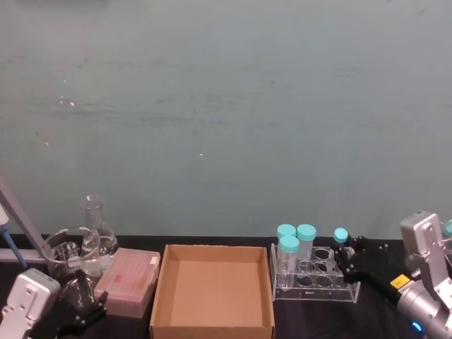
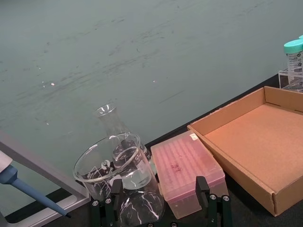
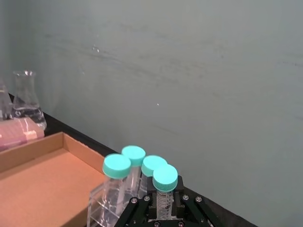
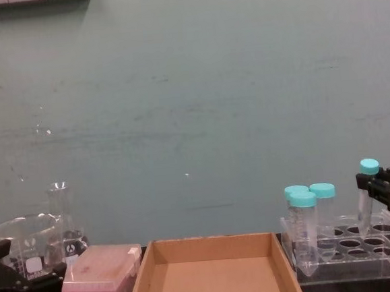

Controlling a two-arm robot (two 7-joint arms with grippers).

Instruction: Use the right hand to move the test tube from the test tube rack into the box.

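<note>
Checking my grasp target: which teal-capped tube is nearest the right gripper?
The slim test tube, alone at the rack's right end beside the right hand; three wider tubes stand at its left.

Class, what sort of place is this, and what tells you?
Probably a laboratory bench: a clear test tube rack holding teal-capped tubes, a glass beaker and flask, a pipette. The right hand grips the slim test tube; the left hand sits by the beaker.
</note>
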